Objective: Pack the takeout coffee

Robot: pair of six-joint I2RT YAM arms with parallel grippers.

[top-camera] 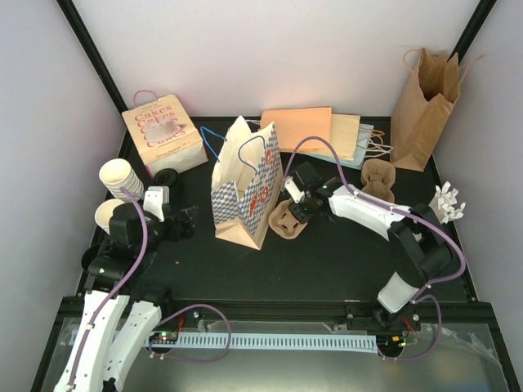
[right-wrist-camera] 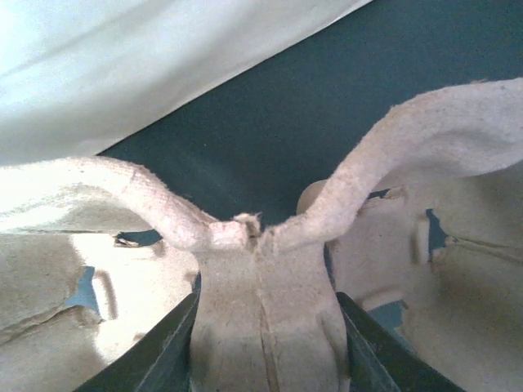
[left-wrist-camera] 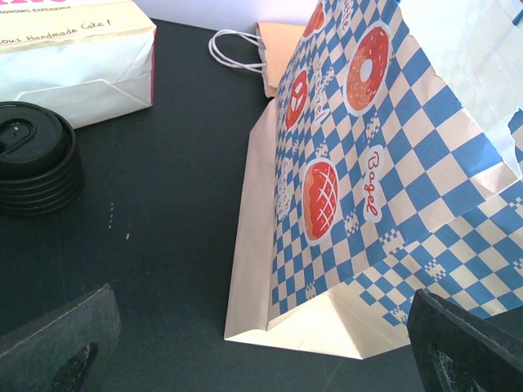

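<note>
While the left gripper [top-camera: 181,222] hangs near the left edge of the black table [top-camera: 343,253] with its jaws spread wide and nothing between them, the right gripper [top-camera: 294,211] is down on a brown moulded-pulp cup carrier [top-camera: 282,222] around the middle of the table. Its dark fingers [right-wrist-camera: 167,351] press against both sides of the carrier's upright centre web, so the pincer is clamped on it.

The takeout cups and lids sit well apart from that. A stack of cream-white ribbed paper cups [top-camera: 121,178] stands close to the left edge, with a single cup [top-camera: 108,214] just nearer (partly hidden by the left arm). A stack of round black plastic lids [left-wrist-camera: 33,159] sits just beside the cups, in front of a pink-and-white cardboard cake box [top-camera: 163,135] at the far left corner.

A blue-and-white checked paper bag [top-camera: 245,184] printed with bagels stands upright just left of the held carrier, a strip of table between them. A second pulp carrier [top-camera: 377,180] lies toward the far right, near a tall brown paper bag [top-camera: 425,102]. Flat orange and tan paper bags [top-camera: 315,131] lie along the far edge.
</note>
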